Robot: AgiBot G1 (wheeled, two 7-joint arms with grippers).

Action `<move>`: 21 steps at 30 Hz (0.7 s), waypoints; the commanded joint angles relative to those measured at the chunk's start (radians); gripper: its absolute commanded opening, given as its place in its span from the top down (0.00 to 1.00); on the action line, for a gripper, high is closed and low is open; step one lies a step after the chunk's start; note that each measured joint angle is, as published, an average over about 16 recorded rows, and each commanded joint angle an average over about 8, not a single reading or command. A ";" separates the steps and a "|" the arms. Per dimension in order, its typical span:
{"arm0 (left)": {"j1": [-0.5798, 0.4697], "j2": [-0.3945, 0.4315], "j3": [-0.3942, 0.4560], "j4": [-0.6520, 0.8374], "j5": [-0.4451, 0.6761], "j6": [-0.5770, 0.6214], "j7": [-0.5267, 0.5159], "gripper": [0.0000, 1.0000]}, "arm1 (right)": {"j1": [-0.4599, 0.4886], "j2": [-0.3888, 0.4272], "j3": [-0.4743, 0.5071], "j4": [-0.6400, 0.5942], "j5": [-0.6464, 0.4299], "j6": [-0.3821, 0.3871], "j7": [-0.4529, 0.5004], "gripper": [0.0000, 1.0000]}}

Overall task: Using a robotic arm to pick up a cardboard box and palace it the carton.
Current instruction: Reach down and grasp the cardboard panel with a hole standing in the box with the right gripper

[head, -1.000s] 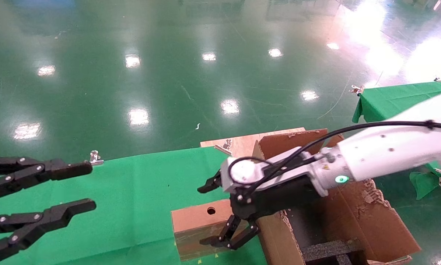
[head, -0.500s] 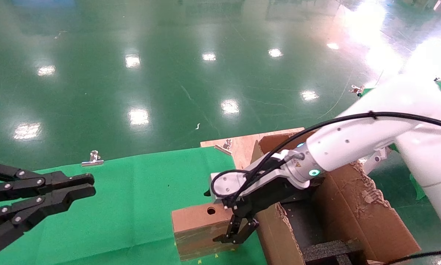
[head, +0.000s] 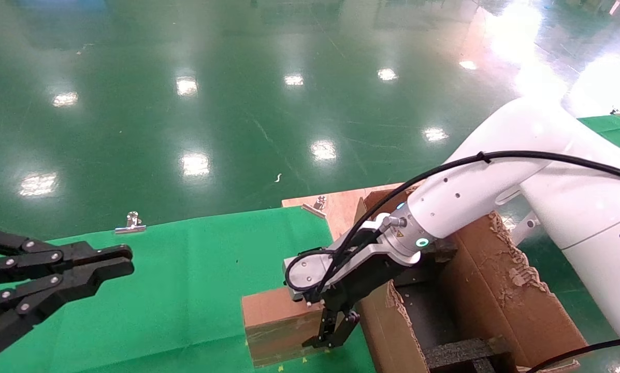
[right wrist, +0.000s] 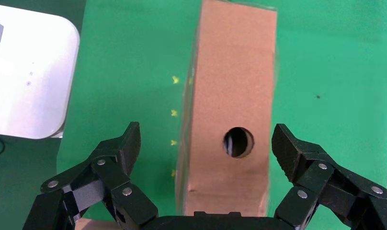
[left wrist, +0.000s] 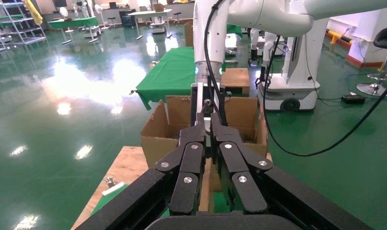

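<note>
Only wrist-side, the right claw (right wrist: pixel 203 141) visibly straddles the cardboard box (right wrist: pixel 230 96).

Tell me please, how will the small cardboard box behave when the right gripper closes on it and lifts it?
The cardboard box stands on a narrow side, so a sideways nudge may tip it. Its flat, stiff-looking faces should suit the right gripper, open astride it. The glossy tape on its sides may let it slip.
</note>
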 commanded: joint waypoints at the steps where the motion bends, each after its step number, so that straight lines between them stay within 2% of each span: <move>1: 0.000 0.000 0.000 0.000 0.000 0.000 0.000 0.00 | 0.003 -0.005 -0.007 -0.009 0.002 -0.001 -0.004 1.00; 21: 0.000 0.000 0.000 0.000 0.000 0.000 0.000 0.00 | -0.003 0.004 0.005 0.004 0.003 0.001 0.002 1.00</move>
